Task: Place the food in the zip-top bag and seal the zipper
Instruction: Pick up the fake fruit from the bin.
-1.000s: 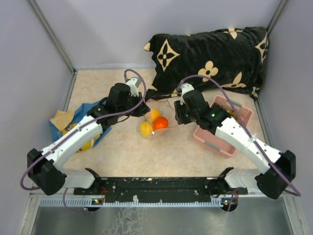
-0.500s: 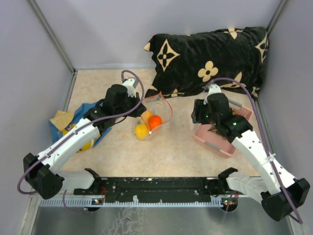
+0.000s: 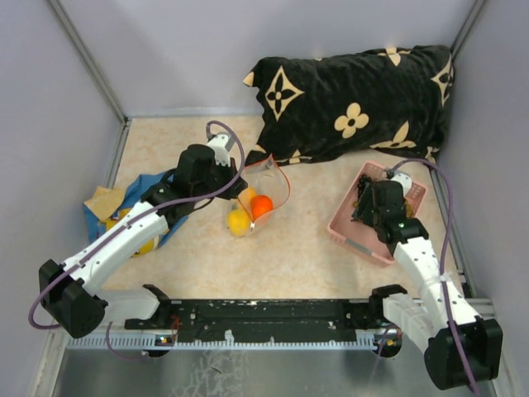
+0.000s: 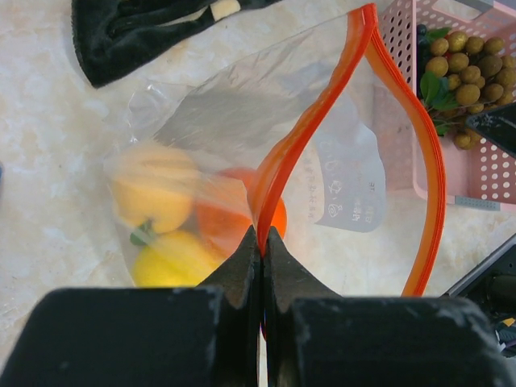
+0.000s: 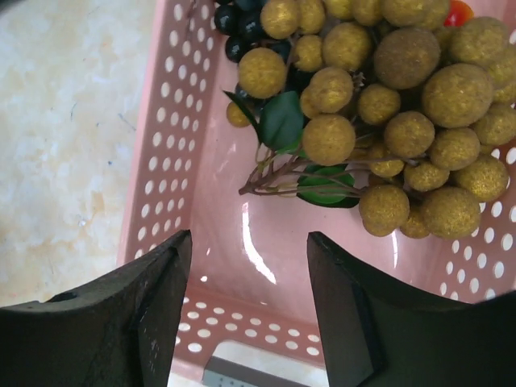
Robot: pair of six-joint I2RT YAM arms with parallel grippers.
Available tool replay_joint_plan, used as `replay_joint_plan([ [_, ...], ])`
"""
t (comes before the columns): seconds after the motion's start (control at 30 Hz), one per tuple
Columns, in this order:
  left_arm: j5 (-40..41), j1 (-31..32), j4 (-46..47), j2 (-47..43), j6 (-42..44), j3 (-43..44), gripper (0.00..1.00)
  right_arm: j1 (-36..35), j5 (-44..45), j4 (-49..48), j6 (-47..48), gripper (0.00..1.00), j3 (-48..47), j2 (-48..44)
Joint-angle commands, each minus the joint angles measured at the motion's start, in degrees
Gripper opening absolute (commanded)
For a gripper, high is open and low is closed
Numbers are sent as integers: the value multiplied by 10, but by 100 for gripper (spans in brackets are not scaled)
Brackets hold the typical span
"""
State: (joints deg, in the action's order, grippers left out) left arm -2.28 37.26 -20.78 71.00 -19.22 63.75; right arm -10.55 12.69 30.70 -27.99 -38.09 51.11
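Observation:
The clear zip-top bag (image 3: pixel 263 192) lies mid-table with its mouth open, its orange-red zipper (image 4: pixel 318 129) in a loop. Inside are a yellow lemon (image 4: pixel 173 258), an orange peach (image 4: pixel 153 187) and an orange-red fruit (image 4: pixel 242 214). My left gripper (image 4: pixel 264 234) is shut on the near zipper strip and holds it up. My right gripper (image 5: pixel 248 266) is open and empty above the pink basket (image 5: pixel 173 137), just short of the brown-tan berries (image 5: pixel 387 113) and the dark grapes (image 5: pixel 242 24). The berries also show in the left wrist view (image 4: pixel 468 72).
A black pillow with tan flowers (image 3: pixel 355 99) lies along the back wall. Blue cloth with a yellow thing (image 3: pixel 136 219) lies at the left. The pink basket (image 3: pixel 357 231) stands at the right by the side wall.
My right gripper let go of the bag's mouth and swung right, over the pink basket. My left gripper kept its hold; the bag mouth now gapes open.

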Motion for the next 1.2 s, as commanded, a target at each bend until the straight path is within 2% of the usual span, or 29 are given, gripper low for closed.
replay_joint_plan([
  [0.0, -15, 2, 22, -10, 11, -11, 0, 4, 86, -89, -64, 60, 30, -4],
  [0.33, -16, 2, 27, -12, 14, -20, 0, 4, 136, -206, -182, 59, 116, 51],
  [0.53, -23, 3, 31, -11, 15, -20, 0, 5, 181, -257, -207, 59, 130, 121],
  [0.7, -21, 3, 30, -7, 16, -21, 0, 6, 182, -275, -206, 55, 122, 181],
  [0.83, -17, 4, 30, -8, 17, -25, 0, 6, 168, -270, -191, 44, 116, 194],
  [0.97, -18, 4, 31, -7, 18, -26, 0, 6, 153, -247, -163, 35, 111, 166],
  [1.03, -20, 4, 33, -8, 18, -28, 0, 5, 150, -229, -147, 24, 104, 148],
  [1.17, -22, 4, 34, -9, 19, -28, 0, 6, 149, -190, -113, 11, 90, 112],
])
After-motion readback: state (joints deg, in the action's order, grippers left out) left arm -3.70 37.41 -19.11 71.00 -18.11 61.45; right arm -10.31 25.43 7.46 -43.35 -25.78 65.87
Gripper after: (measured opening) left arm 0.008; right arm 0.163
